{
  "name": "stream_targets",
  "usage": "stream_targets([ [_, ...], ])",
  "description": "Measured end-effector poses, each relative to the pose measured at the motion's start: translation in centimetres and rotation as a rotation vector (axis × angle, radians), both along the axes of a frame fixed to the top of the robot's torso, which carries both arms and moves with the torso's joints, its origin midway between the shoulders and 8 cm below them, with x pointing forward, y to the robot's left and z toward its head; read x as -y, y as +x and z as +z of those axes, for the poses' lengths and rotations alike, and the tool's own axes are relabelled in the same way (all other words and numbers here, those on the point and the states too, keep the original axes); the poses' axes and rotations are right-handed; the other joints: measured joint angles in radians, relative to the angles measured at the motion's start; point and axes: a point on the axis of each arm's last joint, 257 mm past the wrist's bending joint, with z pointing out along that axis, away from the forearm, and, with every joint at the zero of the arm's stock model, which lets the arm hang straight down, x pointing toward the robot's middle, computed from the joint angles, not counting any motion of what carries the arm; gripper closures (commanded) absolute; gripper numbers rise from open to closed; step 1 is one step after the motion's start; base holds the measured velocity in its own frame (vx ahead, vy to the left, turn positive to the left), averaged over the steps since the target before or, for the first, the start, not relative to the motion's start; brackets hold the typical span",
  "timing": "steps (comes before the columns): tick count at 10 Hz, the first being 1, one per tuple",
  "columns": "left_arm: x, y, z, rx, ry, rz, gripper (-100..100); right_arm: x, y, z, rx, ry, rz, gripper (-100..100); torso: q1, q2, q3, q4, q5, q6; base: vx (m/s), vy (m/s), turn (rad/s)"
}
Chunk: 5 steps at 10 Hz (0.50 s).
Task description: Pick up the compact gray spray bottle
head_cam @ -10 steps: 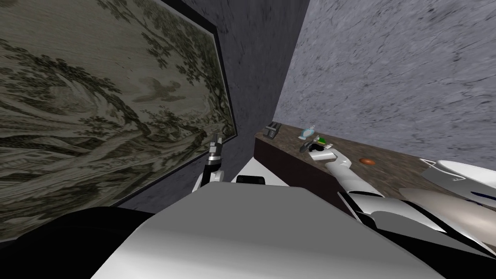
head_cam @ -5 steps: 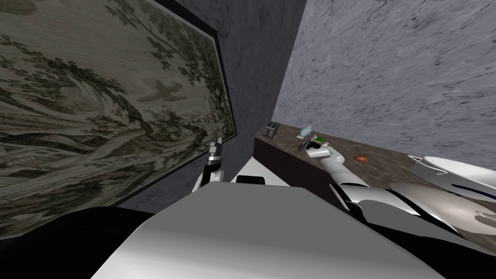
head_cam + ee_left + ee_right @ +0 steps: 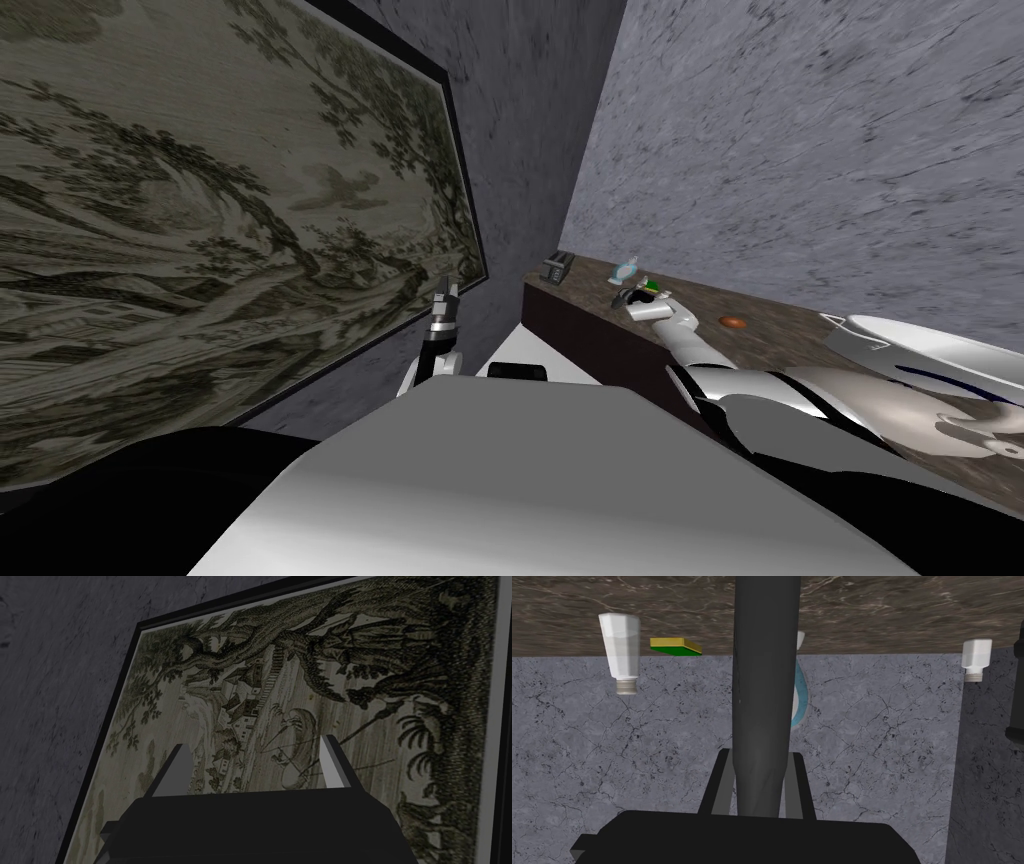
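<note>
Right gripper (image 3: 760, 754) fingers (image 3: 721, 786) pinching upright dark gray spray bottle (image 3: 764, 676) by its sides over table (image 3: 902, 606), apparently ready for lifting. Left gripper (image 3: 255, 743) fingers spread, idle.

spray bottle (image 3: 764, 691) end cut off; teal bottle (image 3: 802, 701) half-hidden behind.

The right tool (image 3: 760, 754) is hemmed in: it is clamped on the dark grey spray bottle (image 3: 764, 676), with a teal-rimmed flask (image 3: 800, 696) just behind and the grey wall (image 3: 800, 150) past that. A white shaker (image 3: 619, 651) and a green-and-yellow block (image 3: 676, 646) stand near on one flank, and a second shaker (image 3: 977, 658) stands well apart on the other. Bare table (image 3: 780, 335) lies between the orange object (image 3: 733, 322) and the white basin (image 3: 900, 345).
</note>
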Motion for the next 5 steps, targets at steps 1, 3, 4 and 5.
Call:
stream_targets([
  [1, 0.0, 0.0, 0.0, 0.0, 0.0, 0.0, 0, -0.6, 1.0, -0.2, -0.001, 0.0, 0.016, 100, -0.001, 0.001, 0.0, -0.001, -0.001, 0.001, -0.047, 0.006, -0.071],
  [3, 0.0, 0.0, 0.0, 0.0, 0.0, 0.0, 0, -1.1, 2.0, -0.1, -0.005, 0.002, 0.018, 100, -0.001, 0.001, 0.0, -0.001, -0.001, 0.0, -0.036, -0.009, -0.053],
  [4, 0.0, 0.0, 0.0, 0.0, 0.0, 0.0, 0, -2.1, 2.8, -0.3, -0.007, 0.0, 0.038, 100, -0.002, 0.002, 0.0, -0.001, -0.001, 0.001, -0.052, -0.01, -0.067],
  [5, 0.0, 0.0, 0.0, 0.0, 0.0, 0.0, 0, -2.8, 3.7, -0.1, -0.006, -0.005, 0.052, 100, -0.002, 0.002, 0.001, -0.001, -0.001, 0.0, -0.032, 0.001, 0.006],
])
